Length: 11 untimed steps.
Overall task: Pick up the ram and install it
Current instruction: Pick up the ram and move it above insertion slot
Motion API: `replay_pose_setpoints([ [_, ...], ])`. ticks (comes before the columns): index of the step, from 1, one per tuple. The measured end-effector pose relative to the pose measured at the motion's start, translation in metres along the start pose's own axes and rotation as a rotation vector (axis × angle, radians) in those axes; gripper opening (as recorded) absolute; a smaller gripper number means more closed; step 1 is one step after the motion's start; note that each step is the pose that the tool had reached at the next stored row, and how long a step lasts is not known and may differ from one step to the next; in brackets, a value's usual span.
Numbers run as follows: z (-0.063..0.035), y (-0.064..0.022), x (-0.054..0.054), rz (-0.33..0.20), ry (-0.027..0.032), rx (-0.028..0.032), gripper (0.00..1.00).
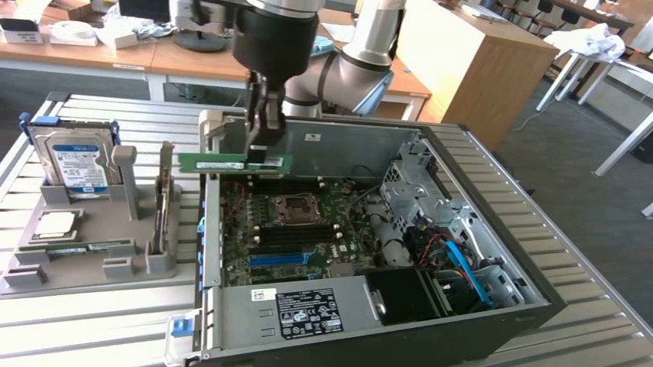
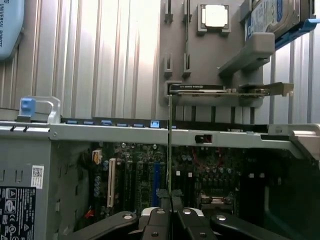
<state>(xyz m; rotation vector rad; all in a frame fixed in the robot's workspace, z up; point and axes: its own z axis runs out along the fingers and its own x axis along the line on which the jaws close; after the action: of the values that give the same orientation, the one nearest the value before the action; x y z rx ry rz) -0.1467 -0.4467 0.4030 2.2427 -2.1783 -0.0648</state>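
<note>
The ram (image 1: 229, 162) is a long green stick with a white label. It hangs level above the far left edge of the open computer case (image 1: 510, 252), and my gripper (image 1: 261, 159) is shut on its right-hand end from above. In the wrist view the ram (image 2: 170, 145) shows edge-on as a thin line running out from my gripper (image 2: 171, 212), over the case wall and the motherboard (image 2: 145, 175). The black memory slots (image 1: 296, 233) lie on the motherboard below the processor socket (image 1: 296, 205), nearer the camera than the ram.
A grey holder tray (image 1: 92, 267) at the exterior view's left carries a hard drive (image 1: 73, 160), a processor chip (image 1: 56, 223), an upright card (image 1: 164, 195) and a green stick (image 1: 87, 247) standing on its long edge. The power supply (image 1: 296, 310) fills the case's near side. Cables (image 1: 459, 267) crowd its right.
</note>
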Motion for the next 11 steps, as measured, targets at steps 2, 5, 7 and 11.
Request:
replay_pose_setpoints([
  [2,-0.0002,-0.0059,0.000,0.000,0.0000,-0.0002,0.11],
  [5,-0.0006,-0.0150,0.001,0.000,0.0000,-0.0003,0.11],
  [7,-0.0008,-0.0209,0.001,0.000,-0.0001,-0.0004,0.11],
  [11,-0.0013,-0.0327,0.002,0.000,0.0000,-0.0006,0.11],
])
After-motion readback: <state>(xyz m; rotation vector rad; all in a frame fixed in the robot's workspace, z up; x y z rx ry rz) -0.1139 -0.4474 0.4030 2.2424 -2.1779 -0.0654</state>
